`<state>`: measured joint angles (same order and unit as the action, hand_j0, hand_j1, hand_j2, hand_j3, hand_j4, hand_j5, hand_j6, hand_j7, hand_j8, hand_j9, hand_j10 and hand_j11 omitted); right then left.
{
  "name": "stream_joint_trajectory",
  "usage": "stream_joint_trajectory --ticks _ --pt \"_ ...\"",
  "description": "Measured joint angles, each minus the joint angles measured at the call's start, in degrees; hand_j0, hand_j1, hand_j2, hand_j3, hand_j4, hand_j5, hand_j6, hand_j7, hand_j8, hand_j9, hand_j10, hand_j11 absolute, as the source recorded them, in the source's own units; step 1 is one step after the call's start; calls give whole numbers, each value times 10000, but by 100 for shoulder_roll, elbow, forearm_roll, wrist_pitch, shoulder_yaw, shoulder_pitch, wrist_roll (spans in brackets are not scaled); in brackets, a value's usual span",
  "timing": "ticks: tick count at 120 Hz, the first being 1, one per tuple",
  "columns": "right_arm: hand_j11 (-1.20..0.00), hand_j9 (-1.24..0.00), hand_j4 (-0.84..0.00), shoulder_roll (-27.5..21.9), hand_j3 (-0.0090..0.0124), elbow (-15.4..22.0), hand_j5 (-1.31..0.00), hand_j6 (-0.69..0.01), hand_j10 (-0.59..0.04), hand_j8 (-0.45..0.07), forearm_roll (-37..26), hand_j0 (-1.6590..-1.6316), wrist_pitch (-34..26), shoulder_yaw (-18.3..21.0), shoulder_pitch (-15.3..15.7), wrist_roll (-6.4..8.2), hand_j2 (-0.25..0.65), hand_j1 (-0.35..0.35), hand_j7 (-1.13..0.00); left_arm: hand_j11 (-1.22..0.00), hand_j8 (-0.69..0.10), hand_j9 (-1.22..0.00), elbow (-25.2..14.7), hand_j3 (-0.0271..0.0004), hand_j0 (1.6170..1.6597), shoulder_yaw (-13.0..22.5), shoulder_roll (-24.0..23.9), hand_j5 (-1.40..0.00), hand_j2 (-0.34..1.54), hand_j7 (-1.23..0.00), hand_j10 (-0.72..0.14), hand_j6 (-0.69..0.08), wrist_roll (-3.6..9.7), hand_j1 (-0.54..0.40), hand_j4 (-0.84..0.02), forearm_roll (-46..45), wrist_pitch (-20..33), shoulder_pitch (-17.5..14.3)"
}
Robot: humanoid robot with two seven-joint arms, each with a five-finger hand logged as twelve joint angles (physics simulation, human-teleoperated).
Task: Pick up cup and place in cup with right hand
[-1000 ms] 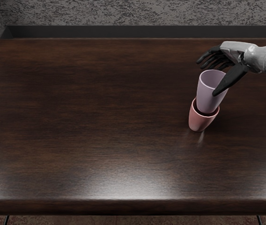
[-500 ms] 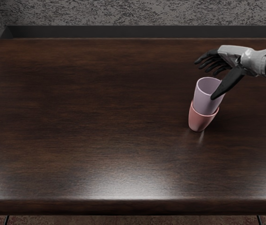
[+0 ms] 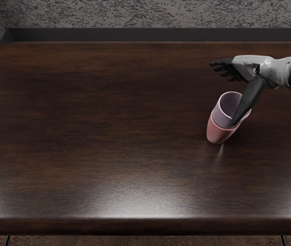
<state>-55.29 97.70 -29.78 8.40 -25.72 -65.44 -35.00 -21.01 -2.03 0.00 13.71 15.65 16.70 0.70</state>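
One lilac cup (image 3: 223, 119) is seated inside the pink cup (image 3: 219, 135) on the counter (image 3: 109, 128) in the head view; the right hand (image 3: 249, 65) is open, fingers extended, thumb crossing the lilac rim, contact indeterminable

Lilac cup (image 3: 227, 109), pink cup (image 3: 220, 134), brown table (image 3: 109, 128) (streaky grain).

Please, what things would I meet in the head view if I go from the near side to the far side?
Table's front edge → pink cup with purple cup nested in it → table's back edge → dark strip → speckled wall. Left out: right hand, whose thumb overlaps the purple cup.
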Motion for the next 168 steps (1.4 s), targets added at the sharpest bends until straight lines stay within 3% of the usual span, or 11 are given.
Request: stream_joint_trajectory --ticks 18,38,54,60,64,80,103,120,129,147,168 --pt "-199 -200 -191 -39 0 -363 -203 -208 -178 -189 776 -16581 1004 -340 0 0 6 -3331 -197 -6 -4 -6 0 -1 16581 0 0 -6 1 -6 -4 -4 0 3484 -4 0 0 0" --pt "-89 -90 -100 -49 0 -491 -92 -113 -91 -101 1359 -16581 2137 -708 -1 0 4 -3424 -87 -6 -4 -6 0 -1 16581 0 0 -6 1 -6 -4 -4 0 3484 -4 0 0 0" --pt "-46 -48 -62 -126 0 -514 -49 -73 -55 -64 1698 -16581 2516 -805 87 2 3 -3459 -45 -6 -4 -6 0 -1 16581 0 0 -6 0 -6 -4 -4 0 3485 -4 0 0 0" --pt "-37 -38 -54 -148 0 -518 -39 -64 -47 -55 1750 -16581 2572 -814 211 120 3 -3467 -35 -6 -4 -6 0 -1 16581 0 0 -6 0 -6 -4 -4 0 3484 -4 0 0 0" --pt "-31 -32 -49 -155 0 -517 -34 -58 -43 -50 1773 -16581 2597 -818 307 284 3 -3472 -30 -6 -4 -6 0 -1 16581 0 0 -6 1 -6 -4 -4 0 3484 -4 0 0 0" --pt "-17 -17 -35 -202 0 -511 -19 -44 -30 -37 1818 -16581 2645 -841 618 1190 4 -3485 -16 -6 -4 -6 0 -1 16581 0 0 -6 1 -6 -4 -4 0 3484 -4 0 0 0" --pt "-7 -7 -21 -689 0 -513 -9 -27 -18 -23 1828 -16581 2659 -836 1070 2589 9 -3492 -6 -6 -4 -6 0 -1 16581 0 0 -6 1 -6 -4 -4 0 3484 -4 0 0 0" --pt "-3 -4 -14 -1044 0 -521 -5 -19 -14 -17 1822 -16581 2661 -811 1515 3459 15 -3492 -3 -7 -4 -7 0 -1 16581 -1 0 -7 1 -7 -4 -4 0 3484 -4 0 0 0" --pt "-2 -3 -10 -1179 0 -528 -4 -15 -12 -14 1817 -16581 2660 -801 1755 3734 19 -3492 -2 -7 -4 -7 -2 -1 16581 3 0 -7 2 -7 -4 -4 0 3484 -4 1 0 -5" --pt "0 -1 -6 -1554 0 -551 -3 -11 -11 -11 1807 -16581 2660 -772 2112 4057 26 -3492 -1 -7 -4 -7 0 -1 16581 1 0 -8 2 -7 -4 -4 0 3484 -4 1 0 0" --pt "1 -1 -3 -1887 0 -557 -2 -9 -12 -12 1805 -16580 2659 -751 2250 4228 32 -3492 0 -8 -4 -8 0 -2 16581 -1 0 -8 3 -8 -4 -4 0 3484 -4 1 0 0"
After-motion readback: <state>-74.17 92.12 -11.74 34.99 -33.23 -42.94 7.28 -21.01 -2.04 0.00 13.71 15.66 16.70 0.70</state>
